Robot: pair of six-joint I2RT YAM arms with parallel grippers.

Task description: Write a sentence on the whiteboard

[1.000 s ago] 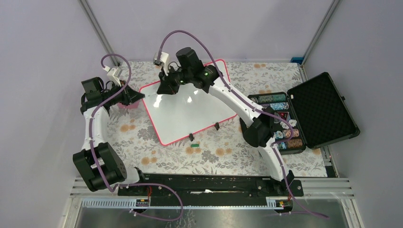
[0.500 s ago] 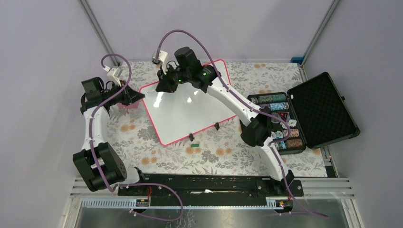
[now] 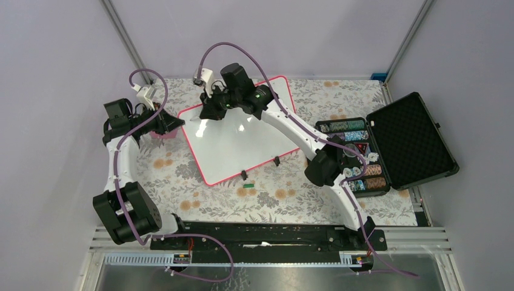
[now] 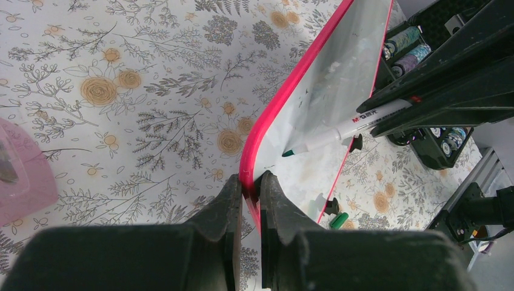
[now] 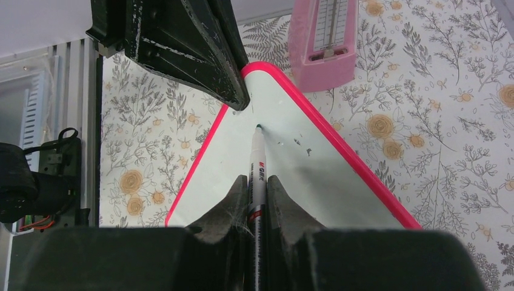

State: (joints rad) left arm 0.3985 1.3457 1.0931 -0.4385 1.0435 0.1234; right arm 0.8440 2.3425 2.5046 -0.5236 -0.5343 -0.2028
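Top external view: large glossy white whiteboard with a thin pink-red frame and rounded corners is tilted up over the floral-patterned table, turned at an angle, roughly mid-table and toward the far side.

- Left gripper is at the board's far-left corner. Left wrist view: jaws nearly closed, pinching the pink-red frame between the two fingers.
- Right gripper reaches over the far-left part of the board. Right wrist view: jaws narrow, clamped on the barrel of a white marker with red and black print and a green tip.
- Marker points toward the corner held by the left gripper. Tip sits at the board surface, just beside the left fingers; actual contact cannot be told.
- Sentence: only a few small green-teal specks show on the white surface just beside the tip, too small to read as letters.
- Pink plastic box-shaped object stands on the table just beyond that corner, outside the frame.
- Two small black clips sit on the board's near edge.
- Small green cap lies on the table just beside the near edge.
- Open black foam-lined case lies at the right of the table, well apart from the board, with rows of coloured poker chips in its lower half.
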